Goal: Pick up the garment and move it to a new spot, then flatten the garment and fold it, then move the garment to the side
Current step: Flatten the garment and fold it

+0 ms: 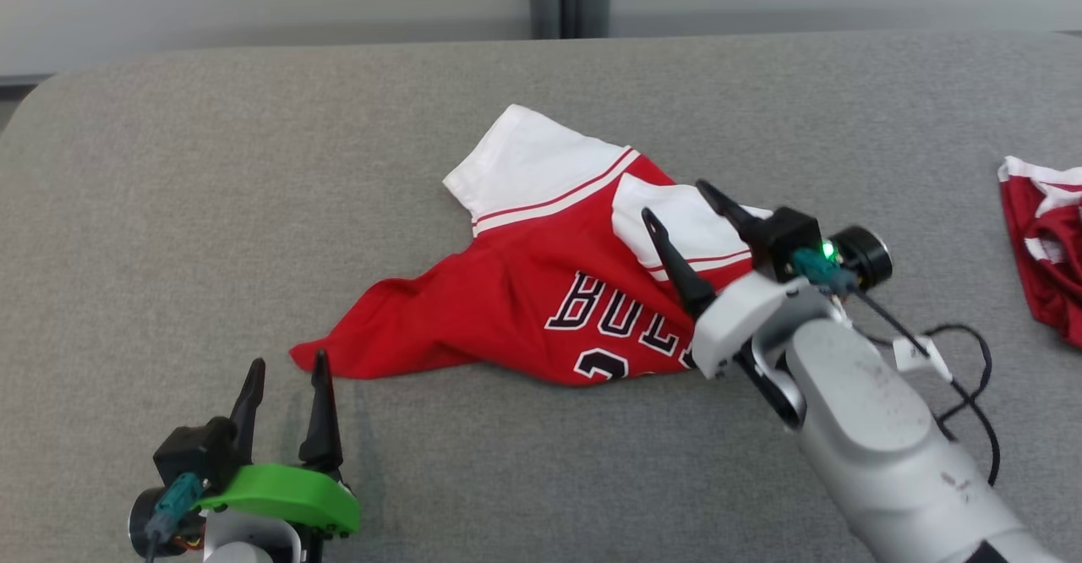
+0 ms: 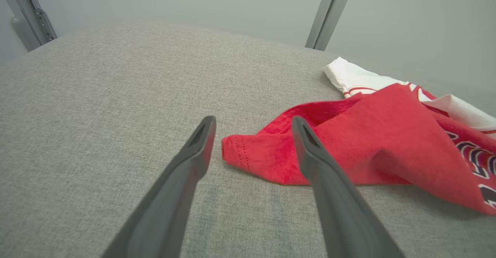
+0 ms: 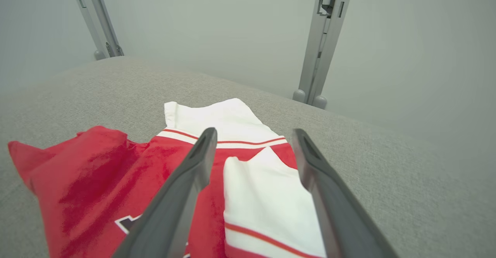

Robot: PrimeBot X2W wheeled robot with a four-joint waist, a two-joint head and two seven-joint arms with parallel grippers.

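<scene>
While both pairs stand spread and empty, the left fingers (image 2: 190, 165) sit just short of the red hem corner and the right fingers (image 3: 186, 176) hover over a white sleeve of the garment (image 1: 507, 309), crumpled mid-counter (image 1: 211, 166); each should probably dip low and pinch the cloth firmly before lifting together

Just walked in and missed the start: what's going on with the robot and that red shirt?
The garment lies crumpled on the grey surface, gripped by neither arm. The open right pincer hangs over its white sleeve; the open left pincer points at the red hem corner. Another red garment lies far right.
</scene>
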